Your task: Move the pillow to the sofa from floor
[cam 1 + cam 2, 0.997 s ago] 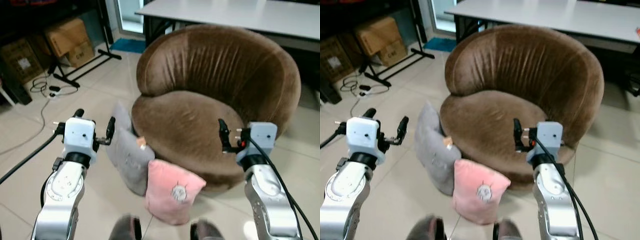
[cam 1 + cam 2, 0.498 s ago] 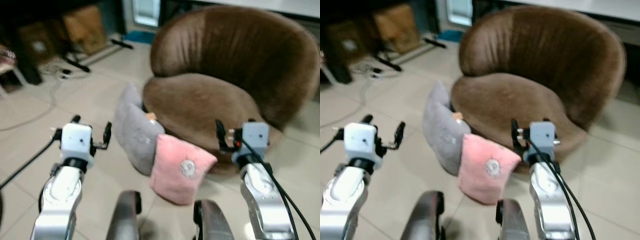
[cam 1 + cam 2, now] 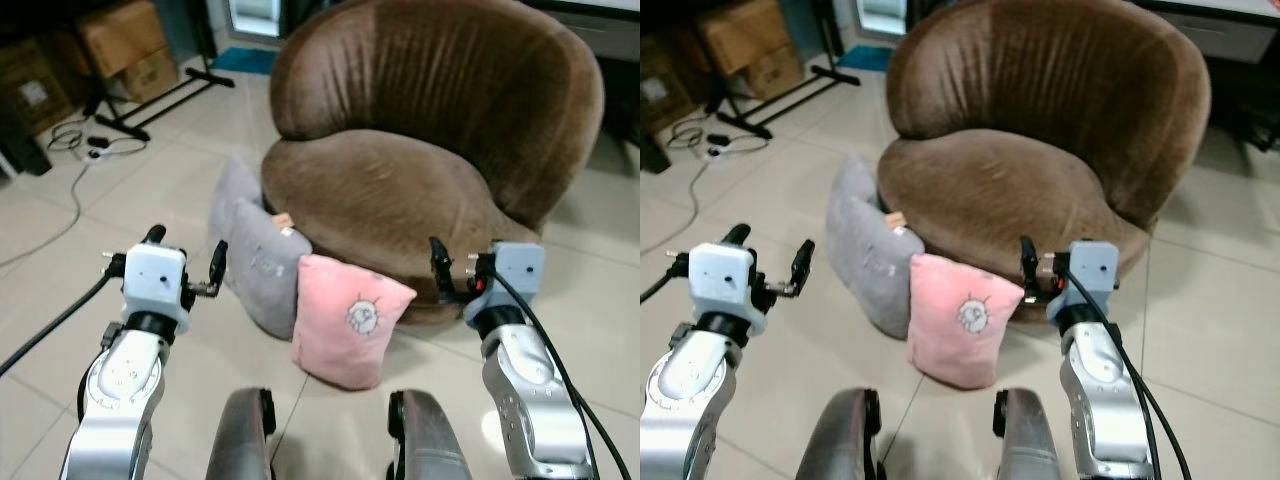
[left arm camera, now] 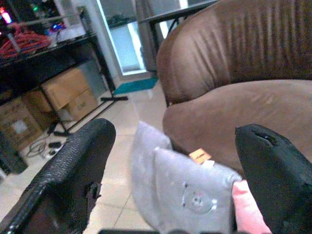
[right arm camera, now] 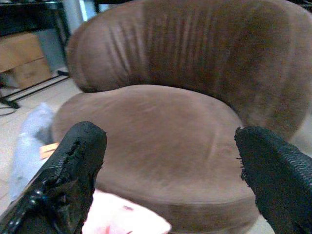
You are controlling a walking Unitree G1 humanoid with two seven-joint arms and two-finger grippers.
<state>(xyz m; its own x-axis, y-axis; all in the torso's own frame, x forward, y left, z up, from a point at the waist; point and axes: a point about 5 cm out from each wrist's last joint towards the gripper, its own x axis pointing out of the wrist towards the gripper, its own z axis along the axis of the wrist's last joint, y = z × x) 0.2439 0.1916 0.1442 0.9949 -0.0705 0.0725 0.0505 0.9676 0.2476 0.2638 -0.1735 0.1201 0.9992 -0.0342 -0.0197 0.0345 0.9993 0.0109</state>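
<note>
Head view: pink pillow (image 3: 350, 320) sits on the floor at center, leaning on the brown sofa (image 3: 420, 130), grey pillow (image 3: 255, 265) beside it. Left gripper (image 3: 185, 272) lower left, right gripper (image 3: 450, 275) lower right.

Wrist views: both spread wide, holding nothing. Looks like the approach step; next, reach down and pinch the pillow.

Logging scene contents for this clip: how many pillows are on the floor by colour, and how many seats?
Pink pillow: 1
Grey pillows: 2, one behind the other
Brown sofa: 1
Total: 4 things, all three pillows on the floor leaning against the sofa's front.
</note>
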